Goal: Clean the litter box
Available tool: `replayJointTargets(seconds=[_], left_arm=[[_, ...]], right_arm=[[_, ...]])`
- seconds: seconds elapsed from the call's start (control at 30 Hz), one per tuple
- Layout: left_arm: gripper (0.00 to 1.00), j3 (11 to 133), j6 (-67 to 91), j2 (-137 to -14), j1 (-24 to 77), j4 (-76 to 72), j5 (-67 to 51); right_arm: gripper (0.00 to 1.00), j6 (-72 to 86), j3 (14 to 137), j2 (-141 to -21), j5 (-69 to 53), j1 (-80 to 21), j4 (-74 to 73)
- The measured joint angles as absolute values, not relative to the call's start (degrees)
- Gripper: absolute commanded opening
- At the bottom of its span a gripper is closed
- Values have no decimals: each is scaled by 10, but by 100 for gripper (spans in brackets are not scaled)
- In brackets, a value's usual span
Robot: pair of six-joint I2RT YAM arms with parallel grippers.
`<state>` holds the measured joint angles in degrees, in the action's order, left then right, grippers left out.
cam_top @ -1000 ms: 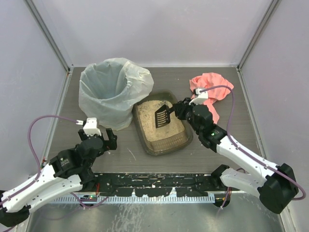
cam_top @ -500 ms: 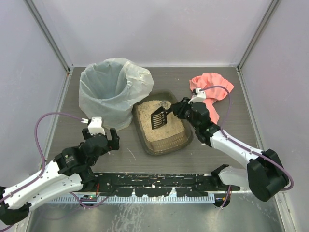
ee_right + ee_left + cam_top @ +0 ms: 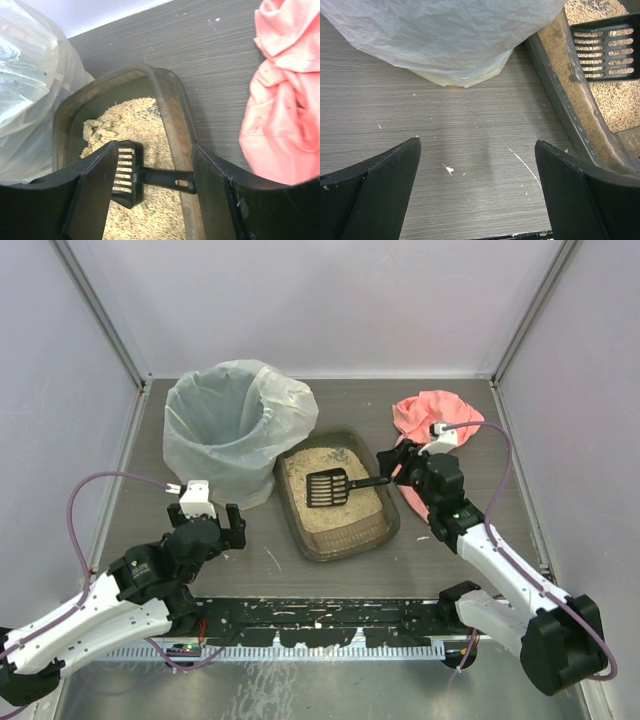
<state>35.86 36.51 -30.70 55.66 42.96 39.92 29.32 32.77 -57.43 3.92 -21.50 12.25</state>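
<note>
1. There is one litter box (image 3: pixel 343 551). It is a shallow dark tray with tan litter, and it stands near the middle of the worktop (image 3: pixel 330 400), just beside the bin and touching its bag at the left far corner.
2. There is one black slotted scoop (image 3: pixel 328 489). It lies on the litter inside the box, with its handle pointing to the right rim.
3. There is one tall bin (image 3: pixel 205 455), lined with a translucent white bag, at the far left.
4. There is one pink cloth (image 3: pixel 425 415), crumpled at the far right, apart from the box.
5. There are two arms, each with one purple cable.
6. The left gripper (image 3: pixel 477 142) hovers over bare worktop, near the box and the bin. Its jaws are released, wide apart, with nothing between them.
7. The right gripper (image 3: pixel 155 150) is over the right rim of the box. Its jaws are also released; the scoop handle lies between them, but they do not press it.
8. The worktop is grey-brown with a fine wood grain and some small white flecks.
9. Pale, plain walls (image 3: pixel 320 300) close it on three sides, with metal posts in the far corners.
</note>
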Motion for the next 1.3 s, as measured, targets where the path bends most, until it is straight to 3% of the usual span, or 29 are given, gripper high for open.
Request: replayJointTargets(seconds=[0.1, 0.33, 0.47, 0.77, 1.3], left_arm=[[98, 363, 364, -302, 557, 435, 409], [98, 373, 365, -271, 557, 449, 450], [98, 373, 365, -258, 557, 454, 464], [98, 373, 363, -284, 557, 454, 469], [98, 373, 350, -296, 557, 452, 452]], right_arm=[[68, 263, 328, -534, 58, -212, 74], [83, 208, 356, -391, 93, -211, -77], [99, 197, 373, -308, 105, -211, -158], [100, 211, 377, -152, 157, -211, -283], [100, 224, 377, -145, 189, -211, -310]])
